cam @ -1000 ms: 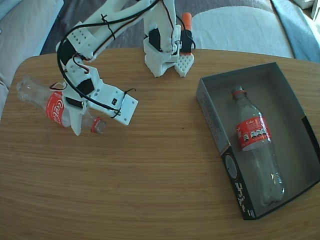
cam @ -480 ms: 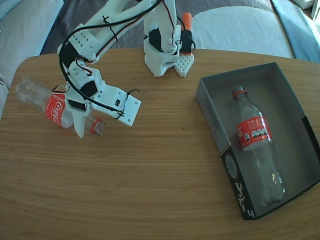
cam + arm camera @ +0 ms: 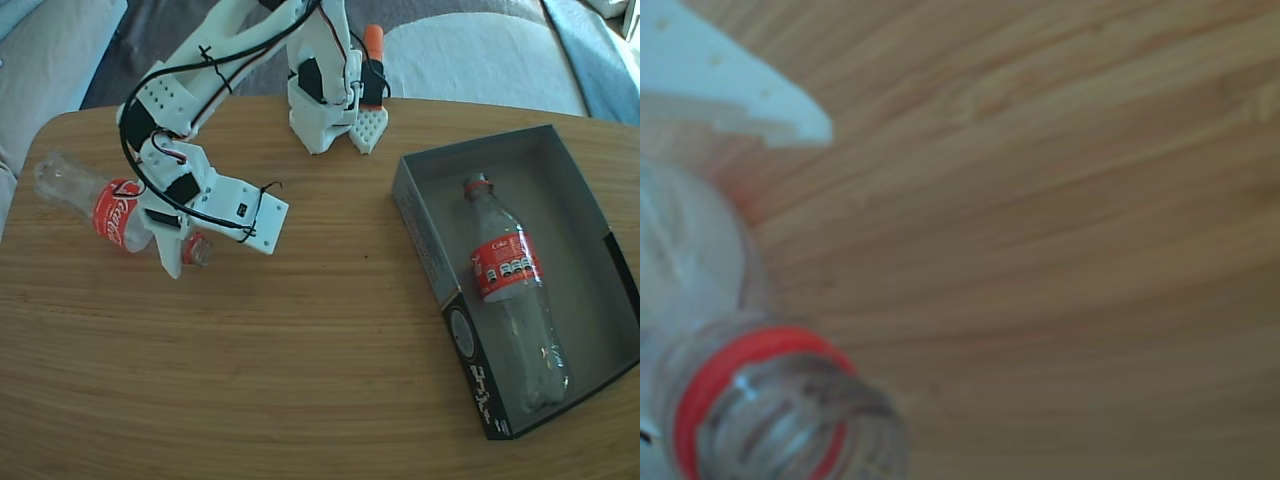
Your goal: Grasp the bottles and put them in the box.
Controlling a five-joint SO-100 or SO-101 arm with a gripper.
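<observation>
A clear cola bottle [image 3: 108, 208] with a red label lies at the table's left in the fixed view, its open red-ringed neck [image 3: 196, 249] pointing right. My white gripper [image 3: 166, 240] is open at the bottle's shoulder, one finger [image 3: 170, 258] showing in front of it. The wrist view shows that neck [image 3: 760, 400] close up at the lower left, with a white finger [image 3: 740, 90] above it over bare wood. A second bottle [image 3: 510, 290] lies lengthwise inside the box [image 3: 425, 235], a grey-lined cardboard tray with a black front side, at the right.
The arm's base [image 3: 325, 110] is clamped at the table's far edge, with an orange handle [image 3: 372, 42] beside it. Cushions and fabric lie beyond the table. Bare wooden tabletop [image 3: 320, 330] stretches between the left bottle and the box.
The gripper and the left bottle have shifted slightly to the right; the bottle's neck end has moved a little. The box and its bottle have not moved.
</observation>
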